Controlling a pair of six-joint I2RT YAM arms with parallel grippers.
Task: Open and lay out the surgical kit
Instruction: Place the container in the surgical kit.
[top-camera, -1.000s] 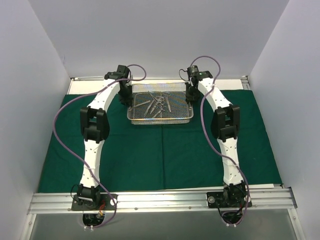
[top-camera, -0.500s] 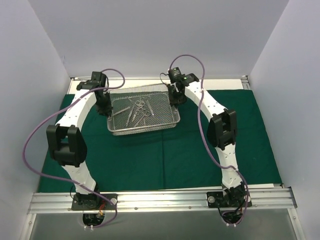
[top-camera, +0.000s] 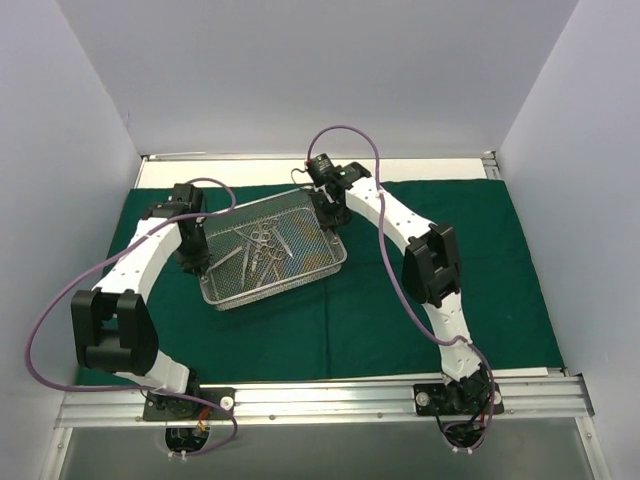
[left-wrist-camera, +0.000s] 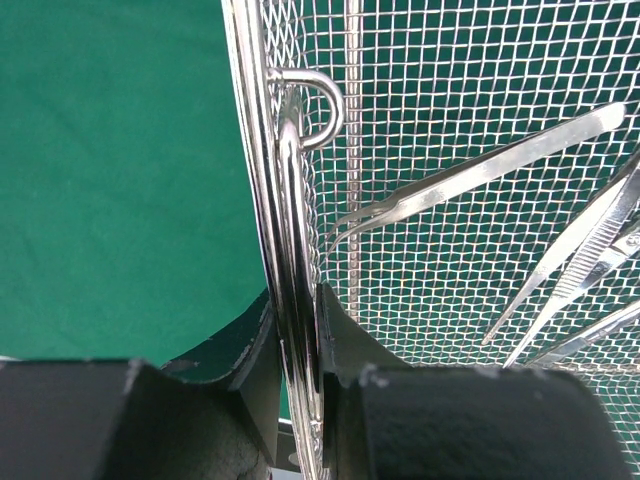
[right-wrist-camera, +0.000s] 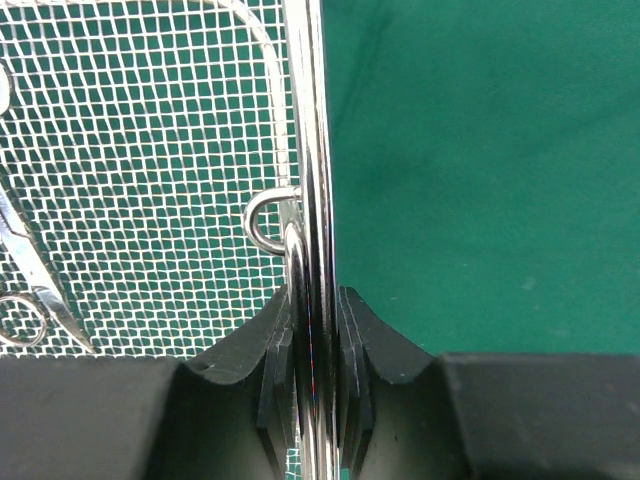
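Because each short end of the wire tray (top-camera: 280, 285) is pinched between two fingers, the tray hangs between the two arms like a basket carried by its ends. That hold leaves its open top and the tools (top-camera: 262, 245) inside unobstructed. It sits over the left-centre of the green cloth (top-camera: 420, 320), skewed so its near-left corner points toward the arm bases. I cannot tell whether its bottom touches the cloth.

Inside lie slim steel pieces in a loose pile, among them tweezers (left-wrist-camera: 480, 170) and a scissor-handled tool (right-wrist-camera: 30, 295). None has been set out on the cloth yet.

At the left end, the left fingers (left-wrist-camera: 240, 350) are clenched on the rim wire just below a small hinge loop (left-wrist-camera: 322, 100), one finger outside the wall and one inside. The right fingers (right-wrist-camera: 372, 335) grip the opposite rim the same way, next to its own loop (right-wrist-camera: 262, 222).

With both ends held, the tray probably stays level enough to keep the tools in. The cloth is already spread flat across the worktop (top-camera: 460, 168), so laying out looks like the stage at hand.
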